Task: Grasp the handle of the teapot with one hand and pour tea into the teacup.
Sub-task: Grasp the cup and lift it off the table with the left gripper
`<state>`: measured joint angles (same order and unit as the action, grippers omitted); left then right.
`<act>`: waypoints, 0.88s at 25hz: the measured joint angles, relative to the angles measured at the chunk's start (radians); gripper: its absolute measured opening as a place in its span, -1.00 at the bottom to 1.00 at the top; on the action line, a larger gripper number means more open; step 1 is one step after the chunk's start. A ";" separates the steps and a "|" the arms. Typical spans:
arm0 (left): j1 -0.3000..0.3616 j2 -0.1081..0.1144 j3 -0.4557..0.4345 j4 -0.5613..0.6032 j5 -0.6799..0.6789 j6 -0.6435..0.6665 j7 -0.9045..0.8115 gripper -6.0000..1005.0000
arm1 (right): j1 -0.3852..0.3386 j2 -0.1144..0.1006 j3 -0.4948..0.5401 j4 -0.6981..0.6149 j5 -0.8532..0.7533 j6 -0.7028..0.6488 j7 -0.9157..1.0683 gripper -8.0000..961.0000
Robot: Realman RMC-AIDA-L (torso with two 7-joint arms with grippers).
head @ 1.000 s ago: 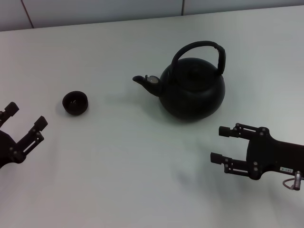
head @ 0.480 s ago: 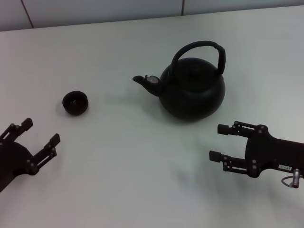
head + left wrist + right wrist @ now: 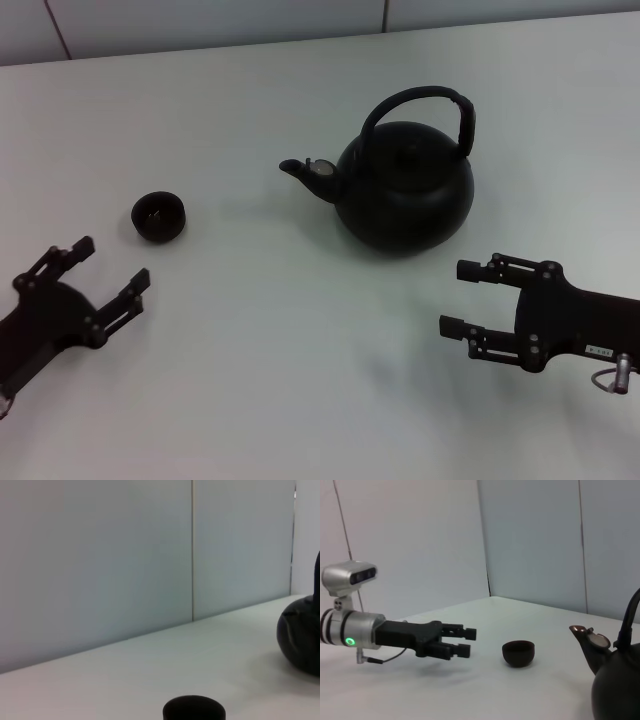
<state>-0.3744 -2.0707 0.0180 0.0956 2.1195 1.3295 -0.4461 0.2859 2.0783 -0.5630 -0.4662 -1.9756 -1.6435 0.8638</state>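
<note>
Head view: teapot [image 3: 405,188] upright on the white table [image 3: 300,400], spout [image 3: 298,170] aimed toward the robot's left, arched handle [image 3: 420,110] spanning the top with its wrapped section on the right side. Right gripper [image 3: 452,298] low and near, just in front of the pot, fingers spread and empty, clearly the nearer one for the handle, which lies beyond and above it. Left gripper [image 3: 110,275] likewise open and empty, close to the teacup [image 3: 159,216], which sits well apart from the spout. Left wrist view: teacup [image 3: 194,712] straight ahead, teapot [image 3: 302,635] at the edge, pale panelled wall [image 3: 125,555] behind. Right wrist view: left gripper [image 3: 467,641] splayed near the teacup [image 3: 519,653]; spout [image 3: 582,632] and handle [image 3: 630,615] close by.
</note>
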 joint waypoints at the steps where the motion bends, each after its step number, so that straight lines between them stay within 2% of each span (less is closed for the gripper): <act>1: 0.000 0.000 0.000 0.000 0.000 0.000 0.000 0.59 | 0.000 0.000 0.000 0.000 0.000 0.000 0.000 0.49; 9: -0.078 -0.001 -0.007 -0.038 -0.006 -0.107 0.002 0.59 | 0.005 0.000 0.000 0.001 0.002 -0.002 0.003 0.49; 22: -0.158 -0.004 -0.021 -0.072 -0.010 -0.236 0.002 0.57 | 0.013 0.000 0.000 0.002 0.015 -0.003 0.007 0.49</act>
<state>-0.5326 -2.0745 -0.0031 0.0238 2.1092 1.0931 -0.4445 0.2994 2.0783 -0.5629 -0.4647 -1.9608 -1.6461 0.8709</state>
